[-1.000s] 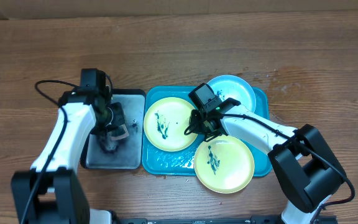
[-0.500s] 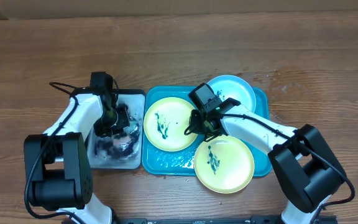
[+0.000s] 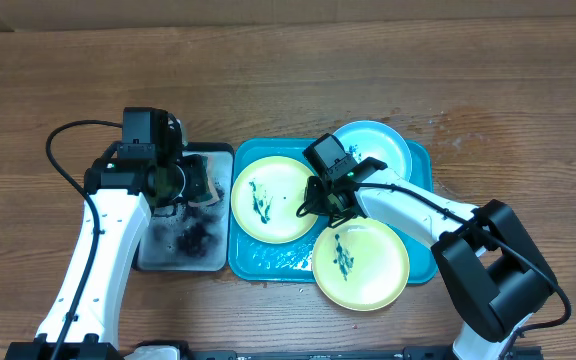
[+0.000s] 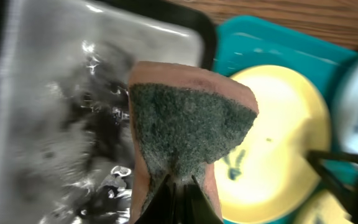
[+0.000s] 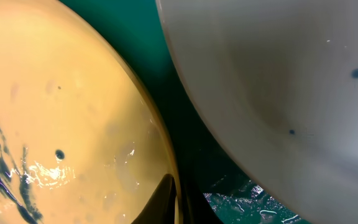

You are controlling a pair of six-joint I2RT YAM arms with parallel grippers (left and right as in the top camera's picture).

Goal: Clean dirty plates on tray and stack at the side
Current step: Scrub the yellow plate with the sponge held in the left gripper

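The turquoise tray (image 3: 268, 262) sits mid-frame. On it are the left yellow-green plate (image 3: 271, 198), the lower yellow-green plate (image 3: 361, 263) hanging over the rim, and the light blue plate (image 3: 373, 148) at upper right. Both yellow ones have dark green smears. The right gripper (image 3: 316, 205) looks pinched tight on the left yellow-green plate's rim. The left gripper (image 4: 179, 193) clamps a scouring sponge (image 4: 188, 134) over the wet grey metal tray (image 3: 158, 255).
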